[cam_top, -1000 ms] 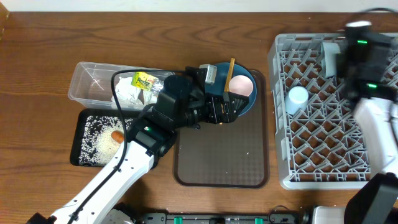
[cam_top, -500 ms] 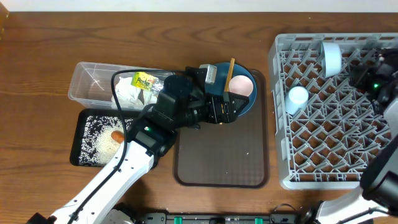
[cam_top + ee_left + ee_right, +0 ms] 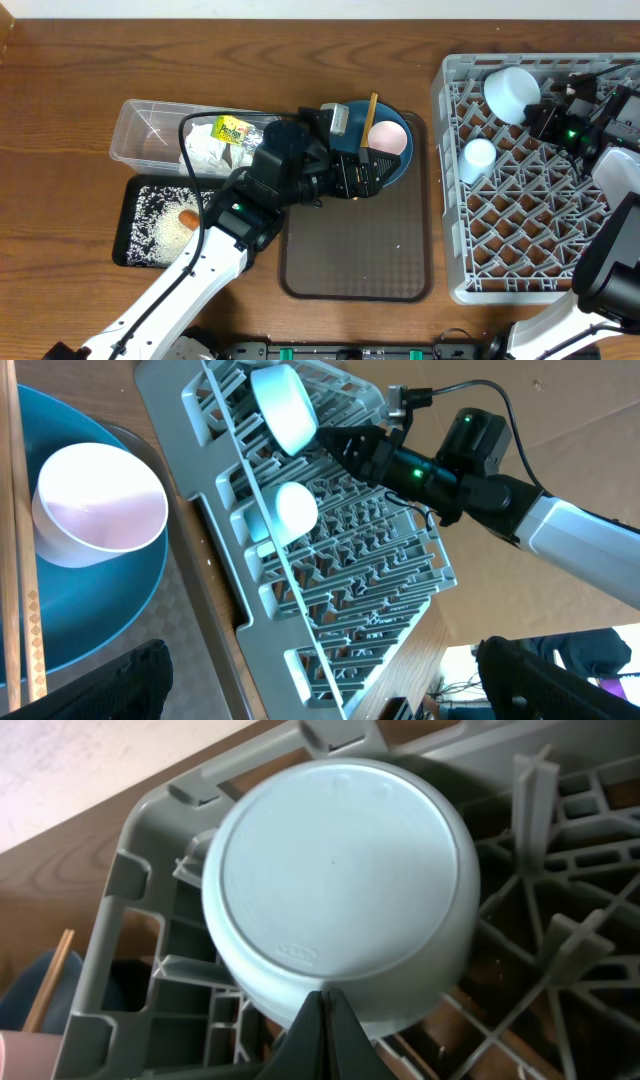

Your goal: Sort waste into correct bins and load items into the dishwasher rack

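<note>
- The clear tub (image 3: 140, 120) sits at the far left, with the crumpled napkin (image 3: 205, 152) and the yellow-green snack packet (image 3: 231, 128) inside it.
- Just in front of the tub, the black tray (image 3: 120, 240) holds scattered rice (image 3: 160, 228) and the carrot (image 3: 187, 217).
- The left claw (image 3: 375, 172) hangs over the near edge of the blue plate. Its fingers are spread wide apart with nothing between them.
- The brown tray (image 3: 355, 250) lies in the middle of the table and carries the blue plate (image 3: 400, 167) at its far end.
- The pink cup (image 3: 386, 137) stands upright on the plate, and the chopsticks (image 3: 372, 118) lie across the plate just left of the cup.
- The grey rack (image 3: 520, 230) fills the right side of the table.
- The blue cup (image 3: 480, 155) stands mouth down in the rack, near its left wall.
- The bowl (image 3: 510, 90) leans on its side in the rack's far-left corner, with its base turned toward the right claw.
- The right claw (image 3: 538, 115) has its fingers pressed together on nothing. Their tip sits right at the bowl's edge, and it is not clear whether it touches.
</note>
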Robot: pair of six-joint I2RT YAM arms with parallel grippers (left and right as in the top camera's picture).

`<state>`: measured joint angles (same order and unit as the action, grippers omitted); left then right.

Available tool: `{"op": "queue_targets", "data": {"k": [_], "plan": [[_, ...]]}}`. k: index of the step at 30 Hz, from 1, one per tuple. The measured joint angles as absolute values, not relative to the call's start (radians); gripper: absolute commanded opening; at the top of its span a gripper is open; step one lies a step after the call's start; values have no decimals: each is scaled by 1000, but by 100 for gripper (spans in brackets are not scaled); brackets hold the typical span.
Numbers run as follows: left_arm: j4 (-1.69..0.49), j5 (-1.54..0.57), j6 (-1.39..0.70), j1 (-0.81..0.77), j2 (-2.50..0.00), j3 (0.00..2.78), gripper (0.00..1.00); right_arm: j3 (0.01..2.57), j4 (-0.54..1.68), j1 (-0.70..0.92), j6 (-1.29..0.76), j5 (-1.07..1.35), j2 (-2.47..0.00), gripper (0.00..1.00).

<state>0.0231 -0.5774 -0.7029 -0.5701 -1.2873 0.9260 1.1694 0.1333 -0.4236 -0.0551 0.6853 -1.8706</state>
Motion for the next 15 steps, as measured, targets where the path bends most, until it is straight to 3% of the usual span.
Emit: {"op": "queue_targets", "data": {"k": [8,15], "plan": [[23,-577,-703,-570,-1287,926,100,1168,188,-421,-39,653,-1636,1],[23,-577,-703,-570,-1287,926,100,1171,408,-421,-68,590,-1365,1]]}}
